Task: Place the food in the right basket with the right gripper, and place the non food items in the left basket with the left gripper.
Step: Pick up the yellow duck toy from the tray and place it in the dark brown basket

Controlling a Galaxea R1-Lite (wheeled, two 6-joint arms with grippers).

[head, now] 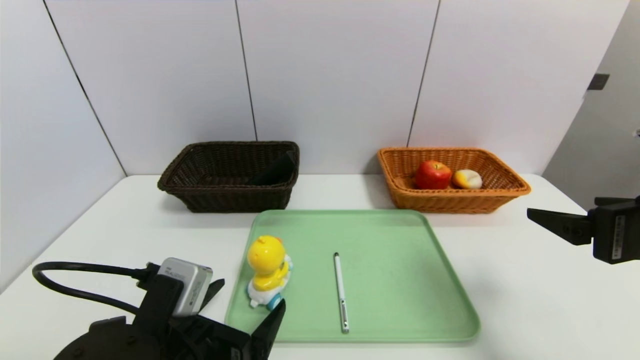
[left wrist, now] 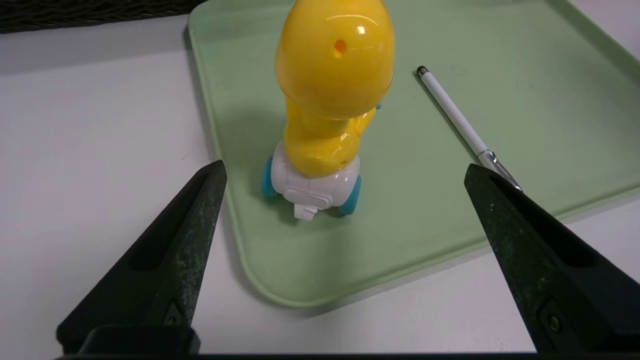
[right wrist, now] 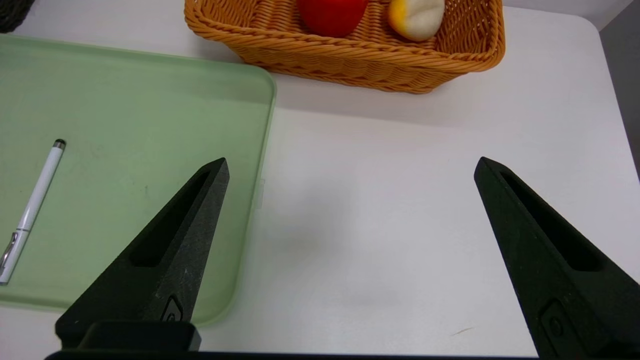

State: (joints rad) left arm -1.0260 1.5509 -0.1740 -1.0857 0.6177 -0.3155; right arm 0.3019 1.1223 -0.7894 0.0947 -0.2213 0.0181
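Step in hand: you are working the non-food half; your left gripper (left wrist: pixel 345 170) is hanging with its jaws spread wide and empty at the near left corner of the flat pale green plastic tray (head: pixel 400 260), lined up on the yellow plastic duck toy on its white wheeled base (head: pixel 267 270).
Duck toy: it is standing upright just inside the tray's left edge, its back toward your left gripper, between the two fingers in the left wrist view but not touched by either.
Next move: you are probably needing to ease forward and lower so the fingers bracket the narrow body above the wheels, then close; the toy may roll.
Pen: one slim white-silver pen (head: pixel 341 292) is lying near the tray's middle, reaching toward the near edge.
Left basket: the dark brown woven wicker basket (head: pixel 200 197) is holding one black fabric pouch (head: pixel 275 171).
Right basket: the orange-tan woven wicker basket (head: pixel 500 192) is holding one red apple (head: pixel 432 175) and one rounded white piece with an orange-yellow top (head: pixel 467 178), slightly apart; the food looks done.
Right gripper (right wrist: pixel 350 167): it is hovering wide open and empty over the white table (head: pixel 525 280), right of the tray.
Count: two baskets, two foods, three non-food items, one tray.
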